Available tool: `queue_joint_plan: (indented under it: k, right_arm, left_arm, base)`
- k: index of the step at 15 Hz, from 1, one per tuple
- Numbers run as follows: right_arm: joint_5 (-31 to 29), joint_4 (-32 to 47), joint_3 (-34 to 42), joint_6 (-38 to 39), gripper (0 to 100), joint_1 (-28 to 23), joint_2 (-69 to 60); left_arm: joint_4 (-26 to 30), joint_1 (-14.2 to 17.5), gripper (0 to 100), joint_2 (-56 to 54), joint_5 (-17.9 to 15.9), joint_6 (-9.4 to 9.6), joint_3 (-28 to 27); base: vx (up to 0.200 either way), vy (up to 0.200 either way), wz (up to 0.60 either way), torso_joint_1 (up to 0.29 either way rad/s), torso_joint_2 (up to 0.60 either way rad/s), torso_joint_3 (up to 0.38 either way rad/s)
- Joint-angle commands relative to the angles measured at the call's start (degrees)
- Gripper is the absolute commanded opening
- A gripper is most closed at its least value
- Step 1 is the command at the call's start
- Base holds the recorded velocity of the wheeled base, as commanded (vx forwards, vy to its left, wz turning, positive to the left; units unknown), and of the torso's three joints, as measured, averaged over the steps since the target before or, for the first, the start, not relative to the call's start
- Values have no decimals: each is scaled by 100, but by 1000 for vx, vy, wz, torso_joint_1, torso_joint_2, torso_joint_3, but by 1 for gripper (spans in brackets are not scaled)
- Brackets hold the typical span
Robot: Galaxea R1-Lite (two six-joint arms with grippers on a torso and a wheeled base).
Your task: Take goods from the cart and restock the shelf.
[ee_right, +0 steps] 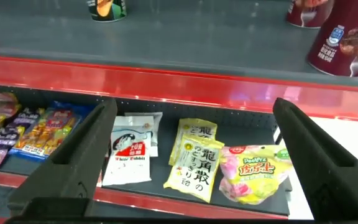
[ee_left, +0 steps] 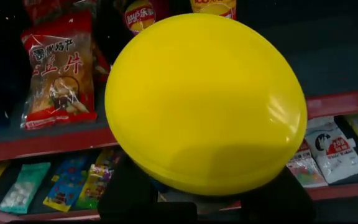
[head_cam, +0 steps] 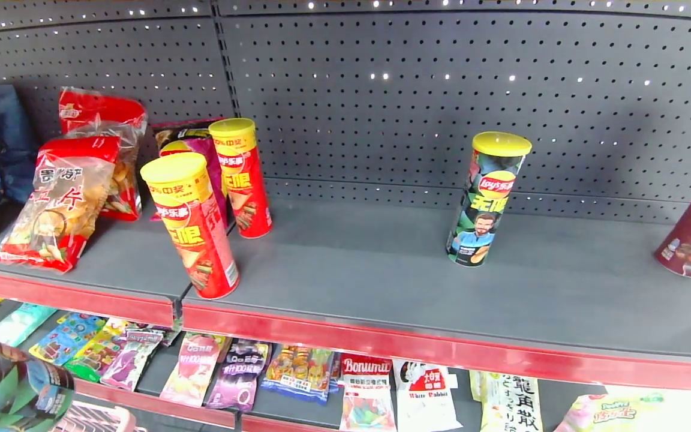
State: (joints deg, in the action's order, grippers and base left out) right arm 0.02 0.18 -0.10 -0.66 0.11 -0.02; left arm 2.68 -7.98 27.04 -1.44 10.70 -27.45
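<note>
Currently the left gripper (ee_left: 207, 204) is closed around one yellow-lidded can (ee_left: 207, 99), held before the shelf (head_cam: 381, 270). The right gripper (ee_right: 194, 106) is spread wide, empty. Counted on the shelf: two red cans (head_cam: 192, 225), one green can (head_cam: 486, 201), two maroon cans (ee_right: 347, 34).

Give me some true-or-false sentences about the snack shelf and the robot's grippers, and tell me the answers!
1. The front red chip can and the back red chip can both have yellow lids. True.
2. The green chip can lies on its side. False: it stands upright on the upper shelf.
3. The right gripper has its jaws open and empty. True.
4. The left gripper holds a chip can with a blue lid. False: its lid is yellow.
5. Candy packets lie below the upper shelf. True.
</note>
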Motion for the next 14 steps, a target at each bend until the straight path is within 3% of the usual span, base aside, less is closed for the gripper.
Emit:
queue_joint_plan:
  k: [1, 2, 3, 5, 7, 10, 14]
  right_arm:
    - [103, -1, 1, -13, 100, 7, 2]
    - [490, -18, -245, -31, 100, 15, 90]
    - [701, 8, -1256, 22, 100, 7, 1145]
    - [912, -9, -2583, 180, 100, 174, 2657]
    - [1413, -36, -2636, -593, 100, 508, 3377]
    - [1369, -607, -3022, -804, 100, 771, 4977]
    - [982, -2532, -3146, -760, 100, 877, 6937]
  left_arm:
    - [294, -10, 0, -586, -217, -42, 73]
    - [382, -19, 0, -753, -436, -104, 100]
    - [479, -19, 0, -885, -735, -209, 117]
    - [523, -19, 0, -858, -867, -306, 170]
    - [496, -19, 0, -735, -867, -306, 214]
    - [488, -19, 0, -718, -858, -314, 179]
    - [496, -19, 0, -718, -884, -323, 179]
  base:
    - [0, 0, 0, 0, 0, 0]
    - [0, 0, 0, 0, 0, 0]
    - [0, 0, 0, 0, 0, 0]
    - [0, 0, 0, 0, 0, 0]
    - [0, 0, 0, 0, 0, 0]
    - [0, 0, 0, 0, 0, 0]
    - [0, 0, 0, 0, 0, 0]
